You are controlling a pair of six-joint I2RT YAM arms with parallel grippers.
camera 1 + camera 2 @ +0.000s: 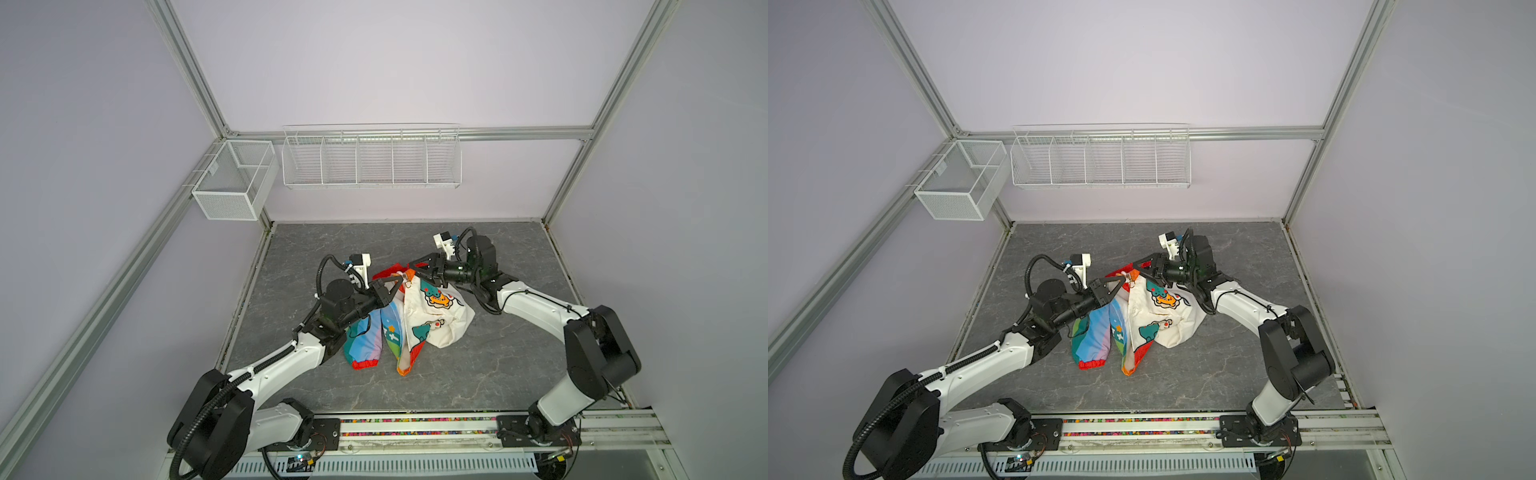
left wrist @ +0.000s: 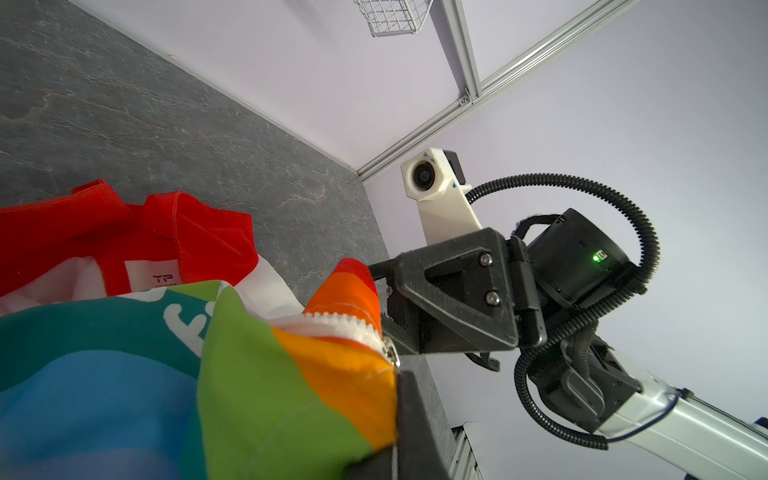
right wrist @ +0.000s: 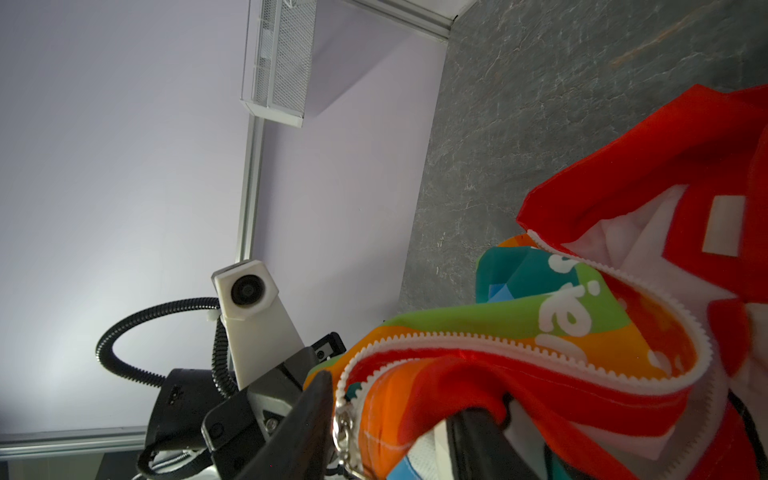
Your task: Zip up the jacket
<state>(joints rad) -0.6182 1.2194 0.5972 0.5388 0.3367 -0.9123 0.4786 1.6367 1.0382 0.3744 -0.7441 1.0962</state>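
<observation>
The jacket (image 1: pixel 415 320) lay crumpled in the middle of the grey tabletop (image 1: pixel 498 353), between the two arms. Its long axis ran from the back wall toward the arms' bases. The red hood (image 1: pixel 384 272) pointed toward the back wall. A red cuff (image 1: pixel 365 364) and the orange hem corner (image 1: pixel 403 370) pointed toward the bases. The rainbow-striped side was on the left. A white panel with cartoon prints (image 1: pixel 434 297) spread to the right. The collar end was bunched up higher than the rest, where both arms met it.

The left pincer (image 1: pixel 398 281) was closed tight on the orange front edge, right by the metal zipper slider (image 2: pixel 390 353).

The right pincer (image 1: pixel 415 271) stood with its jaws parted. In the right wrist view, folds of orange and red fabric and the dangling zipper pull (image 3: pixel 345 432) sat in the gap between them. The cloth was draped over one finger (image 3: pixel 478 432) rather than pinched.

The white zipper (image 3: pixel 498 336) was undone along the stretch in view. Its two rows of teeth curved apart around the white lettering (image 3: pixel 569 316).
</observation>
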